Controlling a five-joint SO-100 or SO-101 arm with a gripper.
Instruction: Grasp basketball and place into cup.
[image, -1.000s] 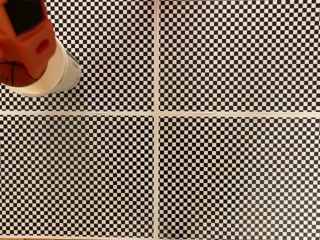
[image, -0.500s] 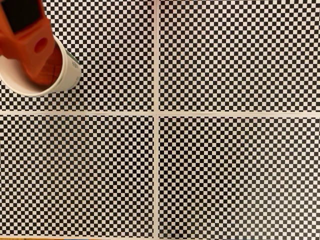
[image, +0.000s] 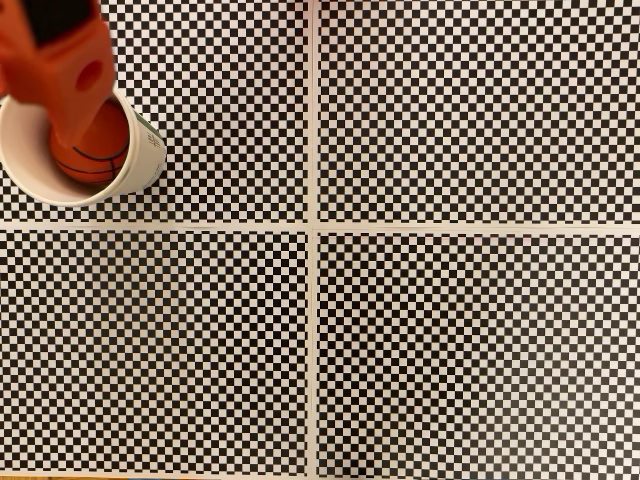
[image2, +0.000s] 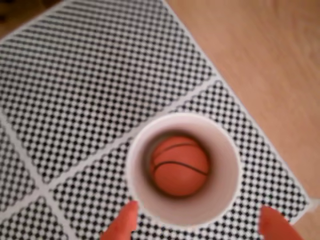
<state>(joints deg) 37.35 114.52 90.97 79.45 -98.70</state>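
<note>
Fixed view: cup (image: 148, 158) stands upright at the far-left corner of the checkerboard mat (image: 450, 340), in its upper-left quadrant. Greenish print shows on the cup's right outer wall. Basketball (image: 100, 152) lies inside the cup, at the bottom, black seam lines visible. The orange gripper body hangs over the far part of the cup mouth and covers part of the ball and rim.

Wrist view: cup (image2: 225, 150) seen straight down the mouth; basketball (image2: 180, 166) rests centred on the cup floor, clear of the inner wall all round. Gripper (image2: 197, 222) sits at the near edge of the view; two orange fingers (image2: 122, 225) show as blurred tips, one left and one right of the cup's near rim. Fingers spread wide and released, nothing between them but the cup rim below; neither touches the ball. Whether the tips touch the cup wall cannot be told from the blur.

Mat lies on a light wooden table (image2: 270, 55), bare wood visible to the right and far side in the wrist view. White seams divide the mat into four panels.
</note>
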